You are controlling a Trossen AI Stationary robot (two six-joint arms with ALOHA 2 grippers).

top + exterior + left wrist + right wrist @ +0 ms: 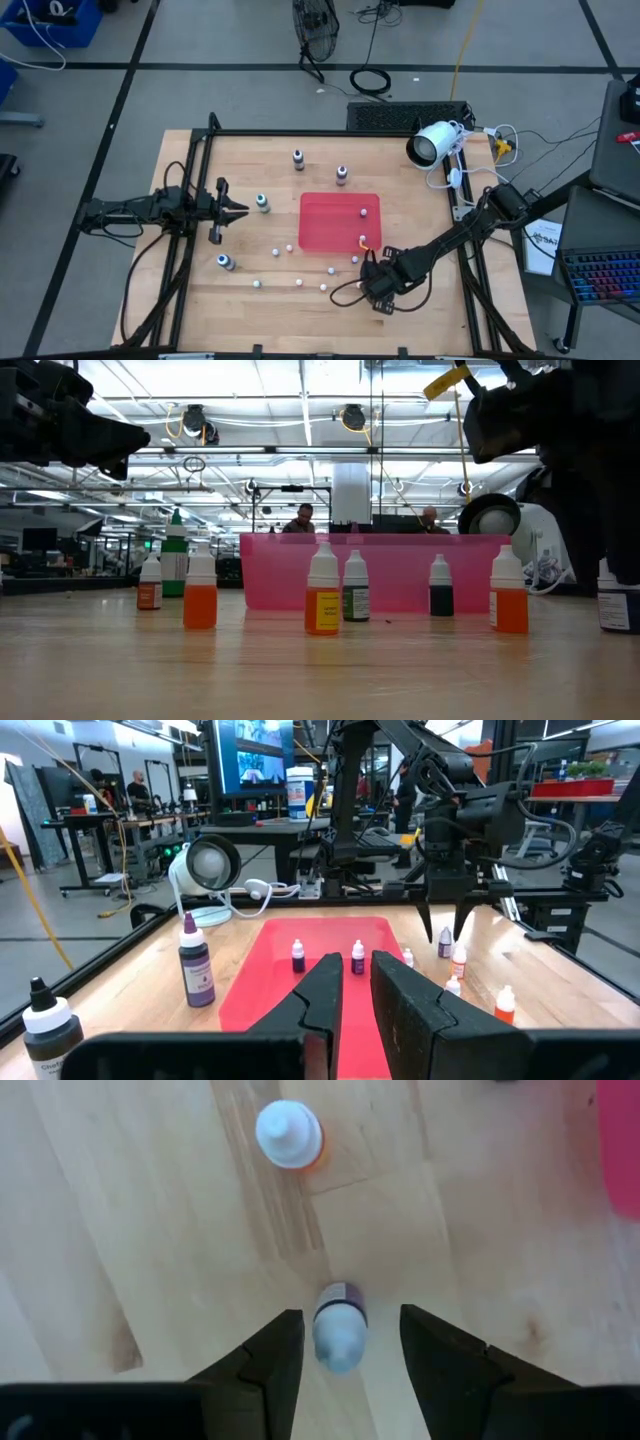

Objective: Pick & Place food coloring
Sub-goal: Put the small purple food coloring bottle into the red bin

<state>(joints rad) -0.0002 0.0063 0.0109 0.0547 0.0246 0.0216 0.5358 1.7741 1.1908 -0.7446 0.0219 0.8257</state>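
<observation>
A red tray (340, 222) lies in the middle of the table, with two tiny bottles standing in it (362, 213). Several more bottles stand around it on the wood. My right gripper (345, 1345) points down near the tray's near right corner (377, 287). It is open, its fingers on either side of an upright purple bottle with a whitish top (340, 1325), with a gap on each side. My left gripper (243, 210) hovers left of the tray, level and pointing at it. It is empty, with only a narrow gap between its fingers (357, 995).
Larger bottles (262, 203) stand at the far side (298, 158) (341, 175), left of the tray and near left (225, 262). An orange bottle (290, 1135) stands just left of my right gripper. A white lamp-like camera (432, 145) sits at the far right.
</observation>
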